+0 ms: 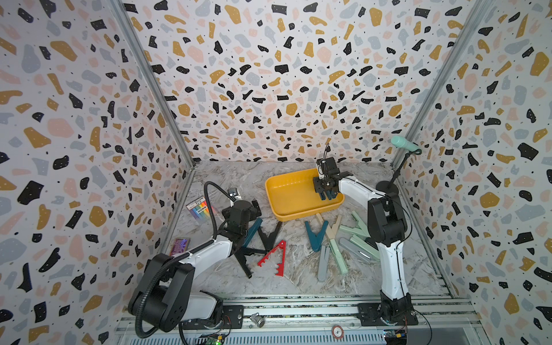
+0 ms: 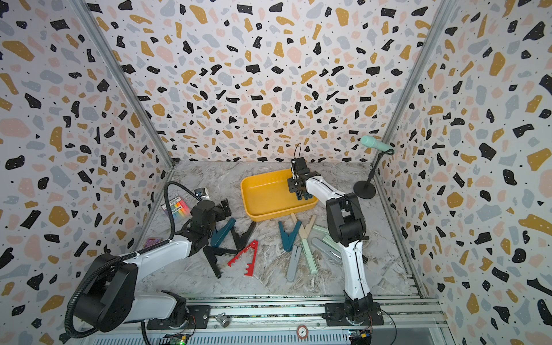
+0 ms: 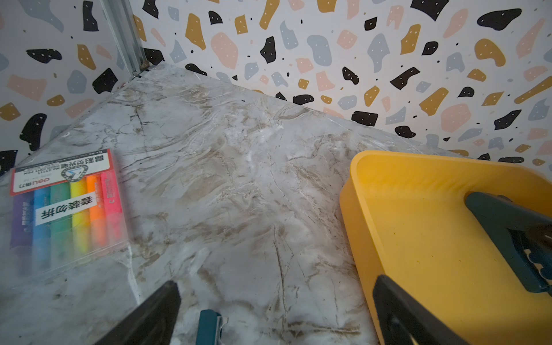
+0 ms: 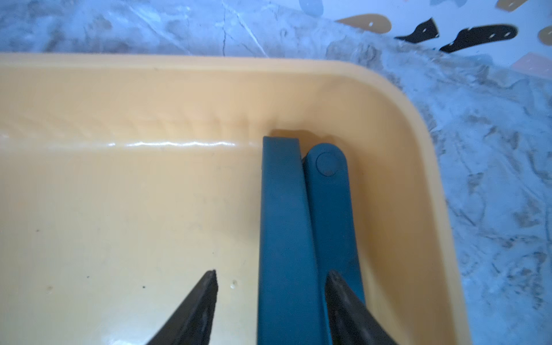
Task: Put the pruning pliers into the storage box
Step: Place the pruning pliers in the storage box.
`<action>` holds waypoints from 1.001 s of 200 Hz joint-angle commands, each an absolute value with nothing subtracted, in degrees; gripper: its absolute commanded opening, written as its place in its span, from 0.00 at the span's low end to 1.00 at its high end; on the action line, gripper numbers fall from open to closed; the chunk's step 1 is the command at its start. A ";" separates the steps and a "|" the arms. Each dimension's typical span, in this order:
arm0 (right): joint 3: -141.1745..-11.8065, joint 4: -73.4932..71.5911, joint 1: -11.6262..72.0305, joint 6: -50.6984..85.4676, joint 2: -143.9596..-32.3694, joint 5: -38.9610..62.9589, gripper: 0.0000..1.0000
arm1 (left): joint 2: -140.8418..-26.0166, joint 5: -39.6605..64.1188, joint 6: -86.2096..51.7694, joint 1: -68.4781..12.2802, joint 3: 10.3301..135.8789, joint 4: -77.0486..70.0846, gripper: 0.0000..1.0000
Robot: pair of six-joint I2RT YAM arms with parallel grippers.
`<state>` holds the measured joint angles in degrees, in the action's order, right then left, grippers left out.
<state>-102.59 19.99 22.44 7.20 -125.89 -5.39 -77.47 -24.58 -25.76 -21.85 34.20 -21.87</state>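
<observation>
R end effector (image 4: 272, 272) jaws apart round dark-teal V-shaped plastic pliers (image 4: 298, 224) lying in shallow mustard-yellow plastic box (image 4: 119, 89) | nxt: lift straight up, no snag | L end effector (image 3: 276, 280) spread wide

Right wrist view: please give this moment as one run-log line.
right gripper: open | teal pliers: in yellow box, between the jaws | left gripper: open, empty
</observation>
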 commanded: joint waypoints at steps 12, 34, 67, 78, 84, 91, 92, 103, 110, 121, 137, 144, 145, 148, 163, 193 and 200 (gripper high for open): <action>-104.76 20.83 22.24 7.35 -120.26 -6.04 0.61 | -76.90 -25.36 -25.74 -21.53 33.91 -22.68 0.99; -105.01 21.50 21.81 7.46 -120.69 -6.18 0.55 | -76.77 -25.36 -25.75 -21.58 33.86 -22.59 0.99; -104.80 23.29 21.36 7.80 -121.57 -5.14 0.31 | -76.60 -25.55 -25.58 -21.53 33.73 -22.50 1.00; -104.37 23.55 21.36 7.73 -121.60 -4.69 0.28 | -76.57 -25.66 -25.58 -21.53 33.75 -22.50 0.99; -104.27 23.84 21.36 7.68 -121.66 -4.70 0.27 | -76.63 -25.69 -25.58 -21.53 33.73 -22.50 0.99; -104.28 24.12 21.34 7.71 -122.01 -4.97 0.25 | -76.64 -25.68 -25.58 -21.53 33.82 -22.50 1.00; -104.30 24.19 21.30 7.72 -122.00 -4.99 0.25 | -76.64 -25.67 -25.58 -21.53 33.83 -22.50 1.00; -104.30 24.59 21.18 7.69 -122.49 -5.27 0.25 | -76.77 -25.52 -25.58 -21.53 33.83 -22.66 0.99; -104.30 24.69 21.02 7.66 -122.81 -5.18 0.24 | -76.82 -25.56 -25.58 -21.56 33.91 -22.67 0.99; -104.39 24.86 20.88 7.73 -123.42 -5.04 0.22 | -76.92 -25.41 -25.59 -21.53 33.94 -22.60 0.99; -104.74 25.54 20.92 7.40 -124.25 -4.81 0.19 | -77.01 -25.41 -25.62 -21.58 34.04 -22.59 0.99; -104.69 25.86 20.96 7.33 -124.54 -4.67 0.17 | -77.00 -25.40 -25.65 -21.53 33.99 -22.58 0.99; -104.64 25.89 20.98 7.31 -124.54 -4.66 0.17 | -76.99 -25.44 -25.65 -21.53 33.96 -22.58 1.00; -104.55 25.98 21.00 7.28 -124.53 -4.65 0.16 | -76.99 -25.47 -25.68 -21.53 34.03 -22.51 1.00; -103.21 25.86 21.26 7.06 -124.29 -4.56 0.14 | -76.86 -25.65 -25.58 -21.54 34.07 -22.33 0.99; -100.04 25.54 21.37 7.08 -123.99 -4.60 0.11 | -77.07 -25.80 -25.58 -21.53 34.16 -22.41 1.00; -99.52 25.67 21.44 7.12 -124.10 -4.42 0.10 | -77.23 -25.69 -25.58 -21.56 34.25 -22.41 1.00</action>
<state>-101.89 22.50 21.12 7.35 -124.46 -4.97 -77.47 -24.62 -25.76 -21.85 34.20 -21.85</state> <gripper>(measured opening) 0.112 0.995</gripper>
